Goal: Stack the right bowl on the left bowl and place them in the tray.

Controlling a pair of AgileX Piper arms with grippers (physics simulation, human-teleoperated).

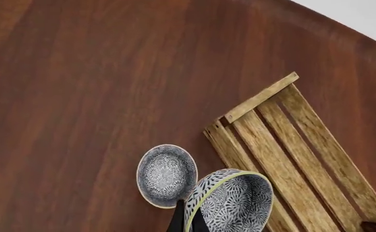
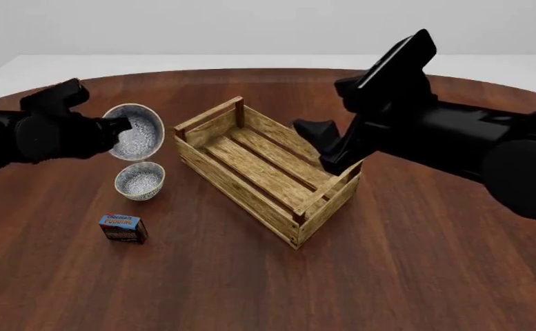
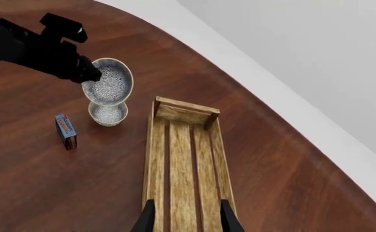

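My left gripper [image 2: 118, 129] is shut on the rim of one speckled bowl [image 2: 136, 132], holding it tilted in the air. In the left wrist view that bowl [image 1: 234, 200] is at an angle to the gripper [image 1: 188, 218]. The other speckled bowl [image 2: 140, 181] rests upright on the table just below it, also seen as a bowl [image 1: 166, 175] beside the tray's end. The wooden slatted tray [image 2: 249, 162] lies in the middle with nothing in it. My right gripper [image 3: 186, 220] hovers open over the tray [image 3: 184, 159], holding nothing.
A small blue-topped brown box [image 2: 123, 228] sits on the table near the front, close to the resting bowl. The right arm [image 2: 452, 138] spans above the tray's right end. The round table's far edge [image 2: 268, 69] lies behind.
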